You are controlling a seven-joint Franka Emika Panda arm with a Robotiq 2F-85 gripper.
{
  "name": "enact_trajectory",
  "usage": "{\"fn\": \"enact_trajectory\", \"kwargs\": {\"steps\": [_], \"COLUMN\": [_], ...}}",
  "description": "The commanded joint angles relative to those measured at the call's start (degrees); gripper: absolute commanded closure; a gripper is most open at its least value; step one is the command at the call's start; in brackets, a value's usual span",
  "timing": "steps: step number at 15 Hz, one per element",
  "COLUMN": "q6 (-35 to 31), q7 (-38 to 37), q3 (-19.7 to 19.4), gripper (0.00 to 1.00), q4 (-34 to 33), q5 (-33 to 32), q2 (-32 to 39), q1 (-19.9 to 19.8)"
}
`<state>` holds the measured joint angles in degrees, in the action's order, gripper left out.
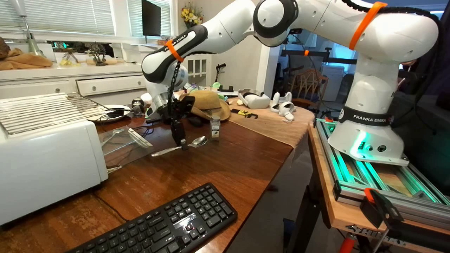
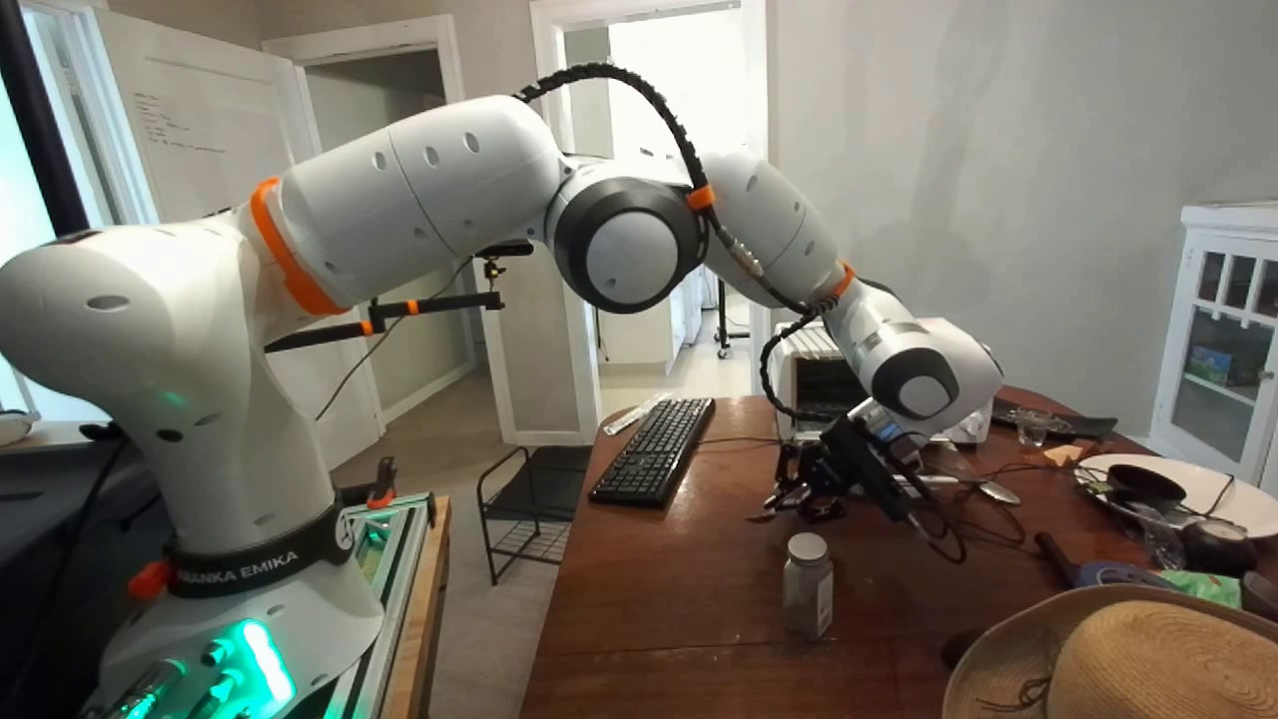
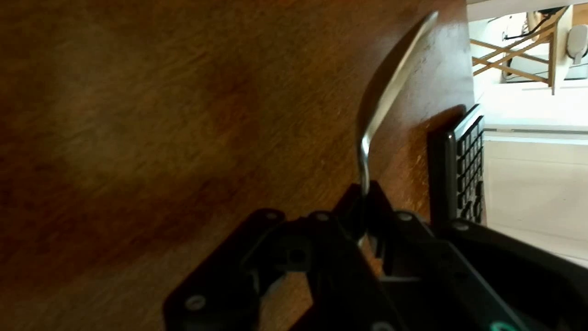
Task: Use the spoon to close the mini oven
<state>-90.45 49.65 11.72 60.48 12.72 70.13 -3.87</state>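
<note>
The spoon [image 1: 198,141] is a slim metal utensil. My gripper [image 1: 183,144] is shut on it near the neck; its bowl points toward the jar and its handle toward the oven. In the wrist view the fingertips [image 3: 364,197] pinch the spoon [image 3: 392,89], low over the table; I cannot tell whether it touches. The white mini oven [image 1: 52,161] stands at the left in an exterior view. Its glass door [image 1: 123,153] is open and lowered, just past the spoon's handle end. The oven's dark opening [image 2: 829,387] is partly hidden behind the arm.
Another spoon [image 1: 117,132] shows at the glass door. A glass jar [image 1: 215,129] stands beside the held spoon's bowl. A black keyboard [image 1: 168,225] lies along the table's front. A straw hat [image 2: 1168,664], a white plate [image 2: 1238,494] and loose cables surround the work area.
</note>
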Motion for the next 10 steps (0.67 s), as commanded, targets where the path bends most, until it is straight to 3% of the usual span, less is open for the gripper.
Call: {"fn": "enact_trajectory", "kwargs": {"steps": [1,10], "q6": [-4.33,-13.42], "q7": [-1.08,1.03], "q3": [0.29,0.99], "gripper": [0.98,0.98], "q4": [-1.51,3.39], "q5": [0.59,-1.66], "q2": [0.53,-8.26], "q1": [1.17,5.08]}}
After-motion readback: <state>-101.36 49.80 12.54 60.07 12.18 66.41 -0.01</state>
